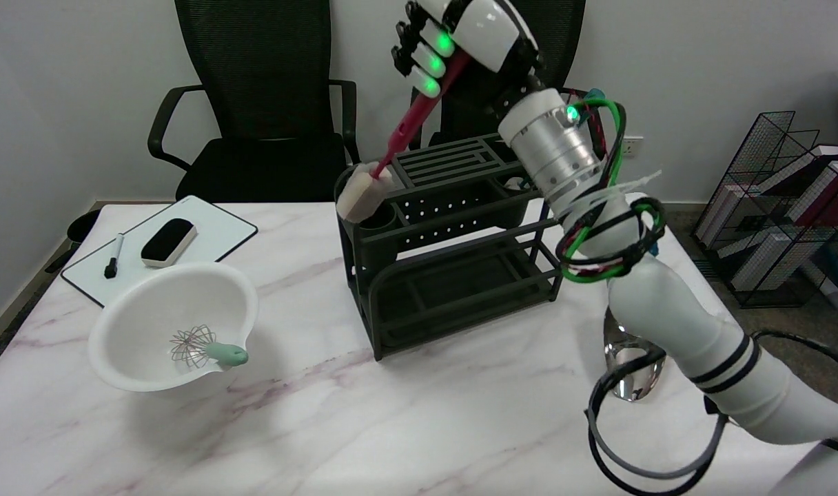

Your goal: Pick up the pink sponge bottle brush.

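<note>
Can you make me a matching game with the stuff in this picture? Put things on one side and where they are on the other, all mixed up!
Things:
1. pink sponge bottle brush
2. whisk
3. eraser
4. black marker

Places:
A. lying on the whiteboard, beside the eraser
B. held up by the robot hand, sponge end just above the rack
C. inside the white bowl
D. on the whiteboard, the chunky black and white block

Right pairs: 1-B, 2-C, 3-D, 4-A
</note>
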